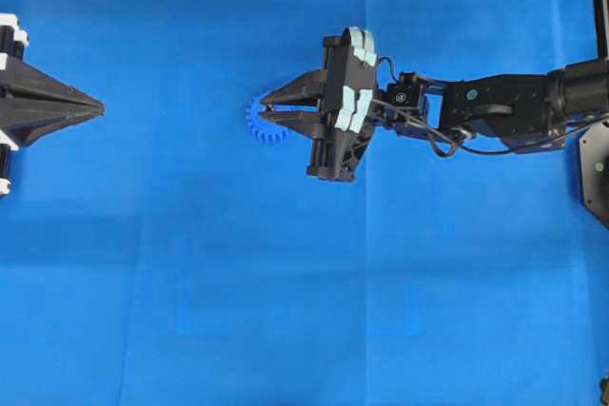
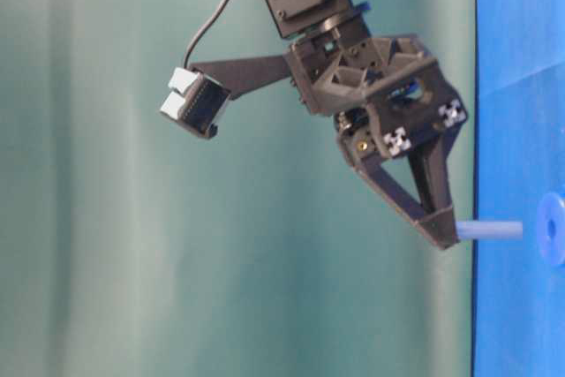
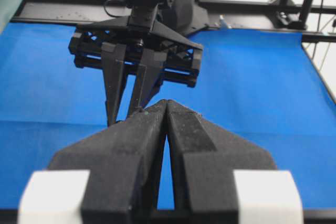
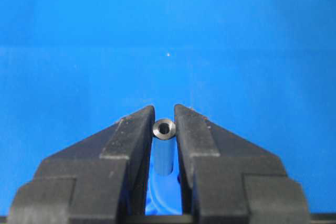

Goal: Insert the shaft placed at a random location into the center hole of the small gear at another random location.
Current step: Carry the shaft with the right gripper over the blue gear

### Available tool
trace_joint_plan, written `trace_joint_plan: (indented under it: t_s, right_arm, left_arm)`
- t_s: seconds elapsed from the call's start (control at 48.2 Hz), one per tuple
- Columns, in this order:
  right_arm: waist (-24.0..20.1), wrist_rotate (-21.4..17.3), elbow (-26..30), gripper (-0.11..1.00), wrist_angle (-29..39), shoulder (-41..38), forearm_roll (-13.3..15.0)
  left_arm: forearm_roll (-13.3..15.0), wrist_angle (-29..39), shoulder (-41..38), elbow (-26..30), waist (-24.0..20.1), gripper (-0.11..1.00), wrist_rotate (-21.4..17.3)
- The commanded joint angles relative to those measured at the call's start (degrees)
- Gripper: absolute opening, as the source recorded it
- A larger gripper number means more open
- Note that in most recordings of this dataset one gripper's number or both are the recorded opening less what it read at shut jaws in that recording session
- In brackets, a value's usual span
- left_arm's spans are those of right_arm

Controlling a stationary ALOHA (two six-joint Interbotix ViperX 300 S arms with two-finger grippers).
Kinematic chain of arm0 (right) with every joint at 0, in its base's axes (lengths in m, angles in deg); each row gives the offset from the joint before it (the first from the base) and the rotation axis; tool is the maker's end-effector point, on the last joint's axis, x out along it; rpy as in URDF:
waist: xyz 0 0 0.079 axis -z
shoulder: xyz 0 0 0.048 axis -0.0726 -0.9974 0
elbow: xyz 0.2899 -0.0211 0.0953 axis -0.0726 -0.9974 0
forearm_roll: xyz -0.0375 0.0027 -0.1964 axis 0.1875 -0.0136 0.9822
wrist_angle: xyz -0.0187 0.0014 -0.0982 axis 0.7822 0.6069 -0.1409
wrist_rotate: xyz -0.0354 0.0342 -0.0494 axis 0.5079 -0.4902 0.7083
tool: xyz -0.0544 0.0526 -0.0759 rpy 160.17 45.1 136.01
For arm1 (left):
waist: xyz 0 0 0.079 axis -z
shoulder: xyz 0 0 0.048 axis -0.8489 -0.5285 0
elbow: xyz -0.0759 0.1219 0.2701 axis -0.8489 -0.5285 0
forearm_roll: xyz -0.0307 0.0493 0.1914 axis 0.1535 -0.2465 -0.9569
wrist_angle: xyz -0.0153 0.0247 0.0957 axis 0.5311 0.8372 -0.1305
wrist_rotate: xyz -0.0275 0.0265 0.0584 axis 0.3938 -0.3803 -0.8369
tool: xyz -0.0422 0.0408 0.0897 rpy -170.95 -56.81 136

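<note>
Gripping the shaft (image 4: 164, 128), your right end effector (image 1: 269, 110) hovers over the small gear (image 1: 264, 126); insertion remains, left end effector (image 3: 166, 109) closed, idle.

Creased blue mat (image 1: 285, 311) under everything, teal-green backdrop (image 2: 106, 245), black frame rail (image 3: 252, 6) behind.

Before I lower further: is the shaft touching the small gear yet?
Apart. The table-level view shows bare mat between the tip of the shaft, held in the right end effector, and the small gear.
</note>
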State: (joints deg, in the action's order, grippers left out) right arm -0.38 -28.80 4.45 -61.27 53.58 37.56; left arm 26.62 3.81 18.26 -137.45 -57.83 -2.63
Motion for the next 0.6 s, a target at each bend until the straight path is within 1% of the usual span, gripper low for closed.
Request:
trace_joint_plan:
  t_s: [0.0,0.27,0.581]
  right_arm:
    - [-0.2,0.2,1.5,0.03,-0.3,0.4,0.1]
    - [-0.3,0.2,1.1,0.03,-0.4,-0.1,0.1]
    - [-0.1,0.2,1.4,0.03,-1.9,-4.0,0.0]
  left_arm:
    - [-0.1,-0.4,-0.2,0.6,0.1,0.00,0.1]
    - [0.0,-0.4,-0.2,0.6,0.1,0.00,0.1]
    - [-0.1,-0.4,-0.2,0.5,0.1,0.00,0.1]
